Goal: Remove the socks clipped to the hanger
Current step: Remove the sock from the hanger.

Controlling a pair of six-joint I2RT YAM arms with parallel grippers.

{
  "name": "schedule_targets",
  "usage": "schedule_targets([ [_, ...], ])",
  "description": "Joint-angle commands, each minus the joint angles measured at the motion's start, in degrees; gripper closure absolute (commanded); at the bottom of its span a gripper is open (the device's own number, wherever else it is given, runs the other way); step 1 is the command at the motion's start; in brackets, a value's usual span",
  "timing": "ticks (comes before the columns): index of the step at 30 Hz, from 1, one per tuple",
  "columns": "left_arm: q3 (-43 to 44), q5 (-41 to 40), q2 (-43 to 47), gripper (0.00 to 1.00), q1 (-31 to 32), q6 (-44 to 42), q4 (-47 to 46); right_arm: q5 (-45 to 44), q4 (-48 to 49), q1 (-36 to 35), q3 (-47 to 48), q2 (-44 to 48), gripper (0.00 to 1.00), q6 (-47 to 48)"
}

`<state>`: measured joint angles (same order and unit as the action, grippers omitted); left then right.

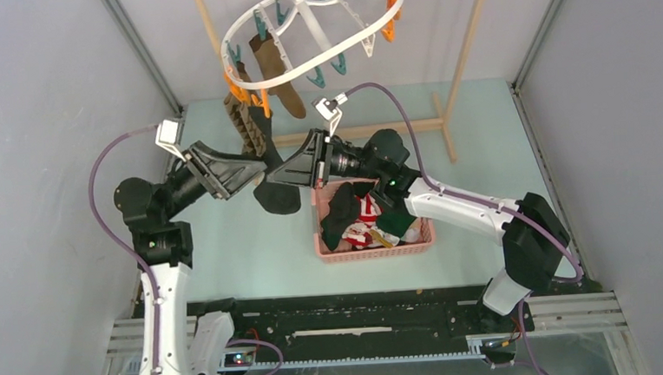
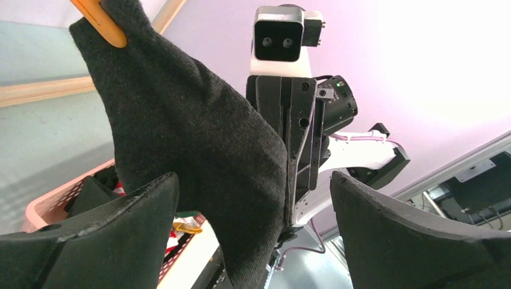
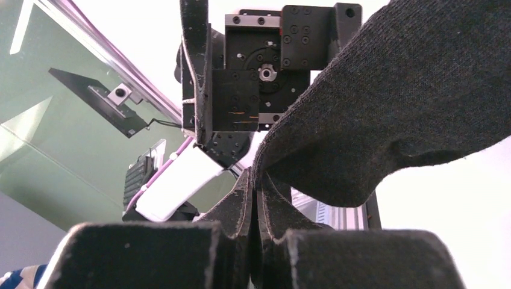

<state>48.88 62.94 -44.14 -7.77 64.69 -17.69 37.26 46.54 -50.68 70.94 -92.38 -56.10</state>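
Observation:
The white oval hanger (image 1: 303, 67) hangs at the top with teal and orange clothespins. A tan-brown sock (image 1: 276, 78), an argyle sock (image 1: 244, 128) and a black sock (image 1: 278, 199) hang from it. The black sock (image 2: 199, 138) is held by an orange clothespin (image 2: 99, 24). My left gripper (image 1: 260, 164) is open, and the black sock hangs between its fingers (image 2: 253, 201). My right gripper (image 1: 279, 177) is shut on the black sock's edge (image 3: 254, 180); the sock (image 3: 391, 102) spreads up to the right.
A pink basket (image 1: 375, 253) with several socks stands on the table under the right arm. The light wooden rack frame (image 1: 468, 57) stands behind, with its foot bar (image 1: 368, 131) on the table. Grey walls close both sides.

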Motion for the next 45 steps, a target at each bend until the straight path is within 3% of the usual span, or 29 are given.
schedule_targets([
  [1, 3.4, -1.7, 1.6, 0.0, 0.2, -10.9, 12.1, 0.5, -2.0, 1.1, 0.9, 2.4, 0.95, 0.0],
  [9, 2.6, -4.8, 0.4, 0.0, 0.3, -9.8, 11.9, 3.5, 1.5, 0.2, 0.9, 1.3, 0.96, -2.2],
  [18, -1.0, -7.1, -5.7, 0.0, 1.2, 11.4, -14.1, 5.5, 1.4, 0.2, 2.5, 0.0, 0.91, -2.1],
  [34, -9.4, -5.0, -1.8, 0.03, 2.8, 10.8, -11.4, 7.9, 2.4, -0.2, 6.1, -1.9, 0.91, -4.3],
  [45, -8.3, -5.4, -3.2, 0.13, 4.2, 27.7, -29.1, 8.0, 3.3, -0.8, 7.2, -5.2, 0.91, -5.6],
])
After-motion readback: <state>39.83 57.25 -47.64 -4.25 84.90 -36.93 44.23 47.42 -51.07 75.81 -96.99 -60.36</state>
